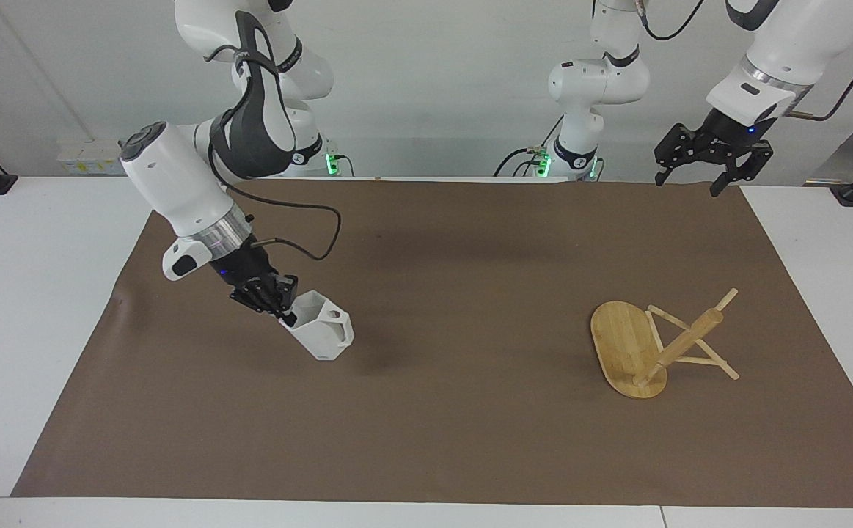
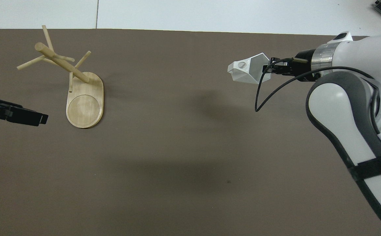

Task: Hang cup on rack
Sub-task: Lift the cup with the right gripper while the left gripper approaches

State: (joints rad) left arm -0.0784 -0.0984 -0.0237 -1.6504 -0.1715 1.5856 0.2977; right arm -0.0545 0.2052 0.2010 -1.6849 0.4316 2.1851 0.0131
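The right end effector is clamped on the rim of the small white faceted cup with a blocky pierced handle, carrying it tilted in the air above the brown mat that covers the worktop, over the right arm's end of it. In the overhead view the cup's handle hole faces away from the wrist, toward the light bamboo rack with an oval base, thick post and thin pegs. That rack stands on the mat well apart from the cup, toward the left arm's end of the worktop, so the carry must run along the worktop's length. Its post reads as leaning in both views, which may only be the camera angle, and the pegs fan out around it. The left end effector moves raised over the mat's left end, fingers spread and holding nothing; it is the nearer to the rack.
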